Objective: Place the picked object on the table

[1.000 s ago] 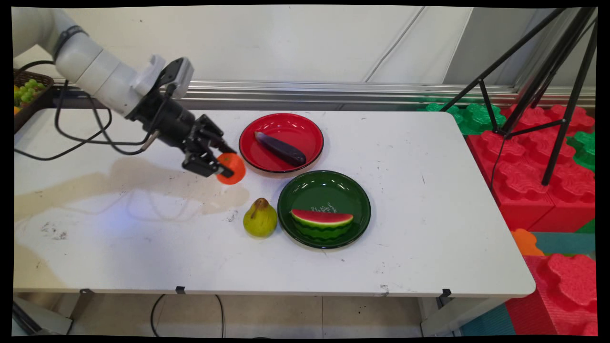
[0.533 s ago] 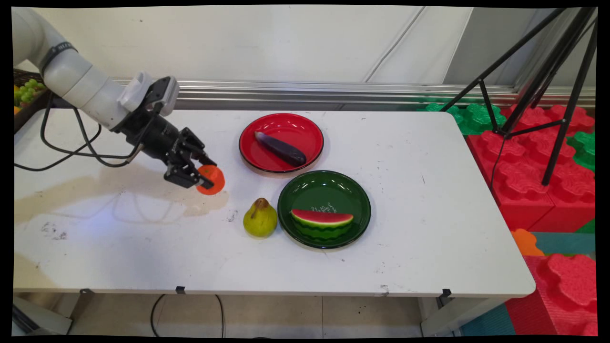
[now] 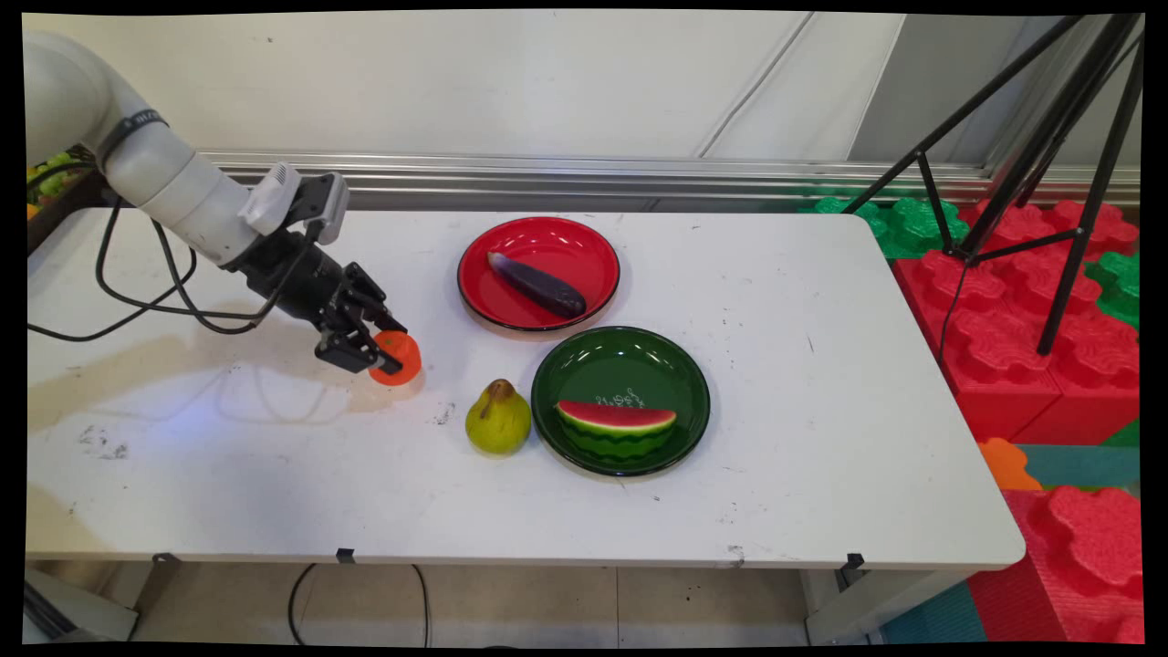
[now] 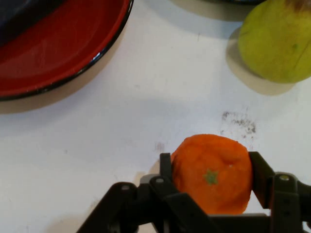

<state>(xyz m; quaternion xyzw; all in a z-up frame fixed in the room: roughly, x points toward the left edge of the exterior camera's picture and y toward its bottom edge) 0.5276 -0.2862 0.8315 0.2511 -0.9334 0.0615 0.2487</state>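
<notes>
My gripper (image 3: 381, 351) is shut on an orange (image 3: 398, 358), low over the white table (image 3: 821, 383), left of the plates. In the hand view the orange (image 4: 212, 173) sits squeezed between the two black fingers (image 4: 166, 167), its green stem spot facing the camera. A yellow-green pear (image 3: 498, 419) stands on the table to the right and nearer, and appears as the pear (image 4: 277, 41) at the hand view's upper right. The red plate (image 3: 593, 239) holds a dark purple eggplant (image 3: 537, 284); the red plate's rim (image 4: 73, 73) fills the hand view's upper left.
A green plate (image 3: 639, 360) with a watermelon slice (image 3: 617, 427) sits right of the pear. A basket of fruit (image 3: 50, 173) stands at the far left edge. A black tripod (image 3: 1031, 146) and red and green foam blocks (image 3: 1031, 301) stand beyond the table's right end.
The gripper has carried the orange leftward and down, away from the red plate's rim to just above the table. The plates, pear and watermelon have stayed put.
</notes>
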